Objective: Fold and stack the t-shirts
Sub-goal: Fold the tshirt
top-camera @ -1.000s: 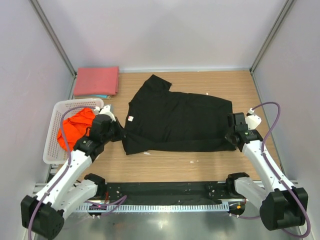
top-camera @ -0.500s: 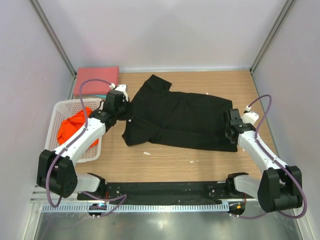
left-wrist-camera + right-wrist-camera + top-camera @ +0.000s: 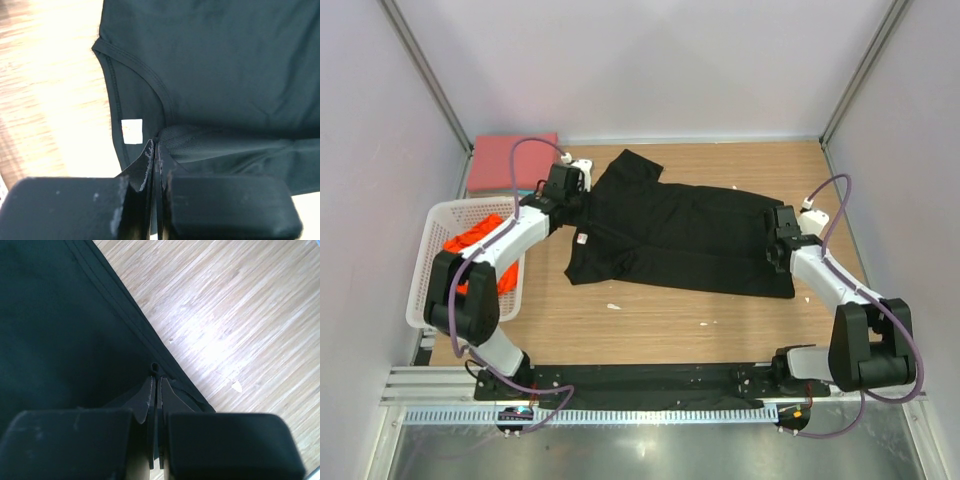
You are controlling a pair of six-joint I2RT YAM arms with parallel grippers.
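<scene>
At the far left, a white mesh basket (image 3: 425, 262) of perforated plastic was seen on the wooden table (image 3: 650, 320), and a crumpled orange t-shirt (image 3: 470, 240) was bunched inside it. Behind the basket, in the back left corner, a pinkish-red t-shirt (image 3: 505, 160) was laid as a flat, neatly folded rectangle. Just right of it, the left gripper (image 3: 156, 149) was found with its jaws pressed together on a pinched ridge of the black t-shirt (image 3: 680, 240), close beside the neckline. The curved, double-stitched collar band and a small square white label (image 3: 132, 131) were shown in the left wrist view. The black t-shirt was spread across the middle of the table, soft and matte, with one short sleeve pointed toward the back wall and shallow creases running along its length. At the right end of the cloth, the right gripper (image 3: 156, 379) was seen clamped on the stitched hem, its dark fingers closed with only a thin layer of fabric between them. Beyond the hem, pale, fine-grained wood was brightly lit, and a small pale fleck (image 3: 238, 386) was seen lying on it.
</scene>
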